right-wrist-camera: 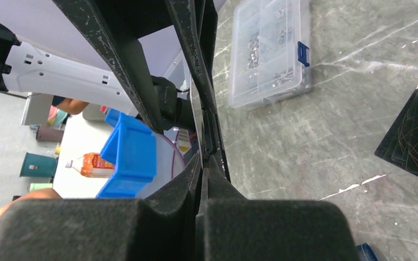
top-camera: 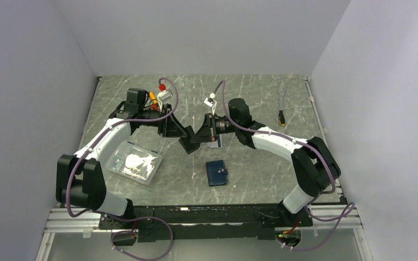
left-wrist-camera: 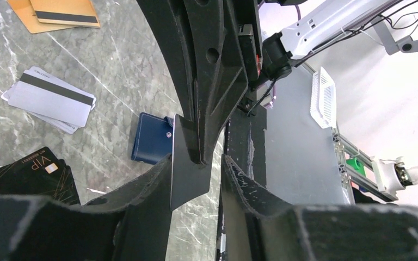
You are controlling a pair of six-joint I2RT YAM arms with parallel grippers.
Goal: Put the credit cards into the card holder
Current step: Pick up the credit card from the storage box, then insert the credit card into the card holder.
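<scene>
Above the middle of the table my two grippers meet tip to tip. My right gripper (right-wrist-camera: 204, 157) is shut on a plain black card (left-wrist-camera: 188, 174), held edge-on between its fingers. My left gripper (left-wrist-camera: 197, 160) is open around that card: the card lies against one finger, with a gap to the other. From above the card (top-camera: 186, 145) hangs between both grippers. The navy card holder (top-camera: 216, 173) lies folded on the table nearer the bases, also seen in the left wrist view (left-wrist-camera: 152, 138). Silver-white cards (left-wrist-camera: 49, 100), orange-gold cards (left-wrist-camera: 60, 13) and black cards (left-wrist-camera: 27, 174) lie on the table.
A clear plastic box of small parts (top-camera: 135, 162) sits left of the holder, beside my left arm. A tool with a black and yellow handle lies at the back right. Small red and yellow connectors (top-camera: 160, 92) sit on my left arm's wrist. Grey walls close in three sides.
</scene>
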